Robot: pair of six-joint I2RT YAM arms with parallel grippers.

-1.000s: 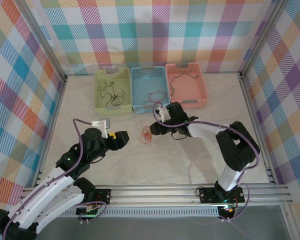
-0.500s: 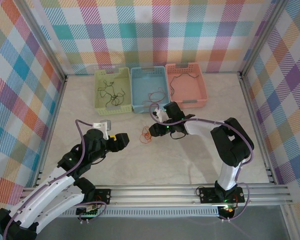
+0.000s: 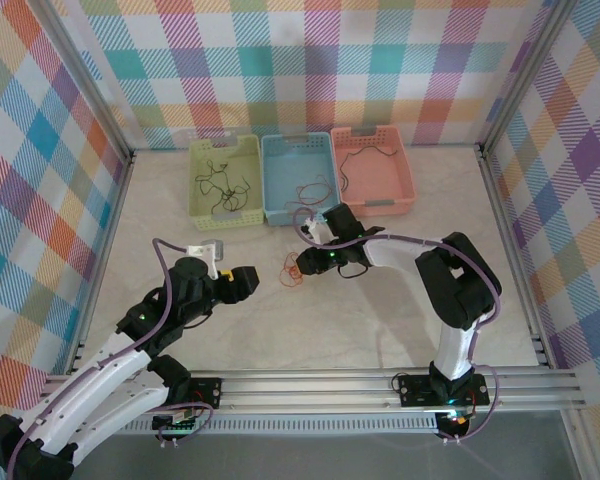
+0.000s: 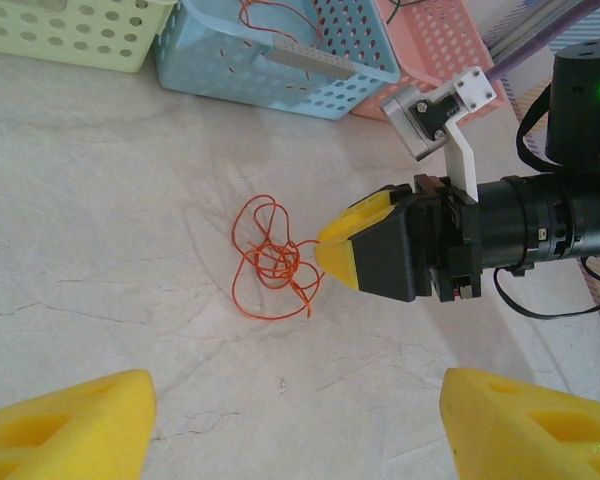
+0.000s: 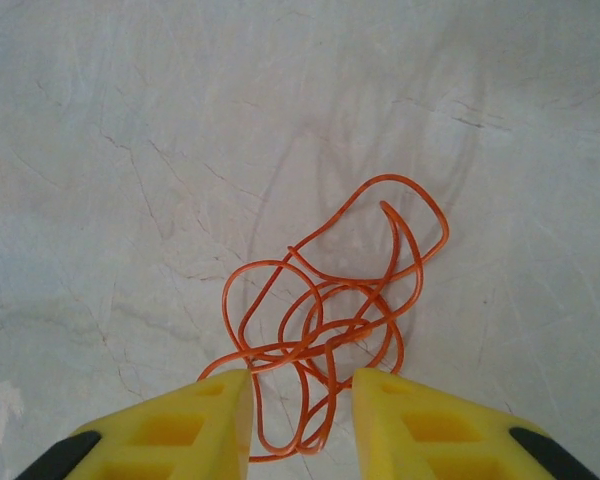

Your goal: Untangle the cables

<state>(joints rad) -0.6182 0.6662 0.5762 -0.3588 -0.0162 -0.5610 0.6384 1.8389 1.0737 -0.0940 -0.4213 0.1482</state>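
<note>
Loosely looped thin orange cable (image 5: 330, 325), pale marbled table (image 5: 130, 120)

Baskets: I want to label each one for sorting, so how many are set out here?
3, side by side at the back: a green basket on the left, a blue basket in the middle and a pink basket on the right. None looks hidden.

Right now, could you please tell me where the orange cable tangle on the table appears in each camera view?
Top external: the orange cable tangle sits mid-table, just left of the right end effector.
Left wrist: the tangle lies mid-picture, below the blue basket.
Right wrist: the tangle is lower centre, partly between the yellow fingers.
Shared landmark: the right end effector beside it.
</note>
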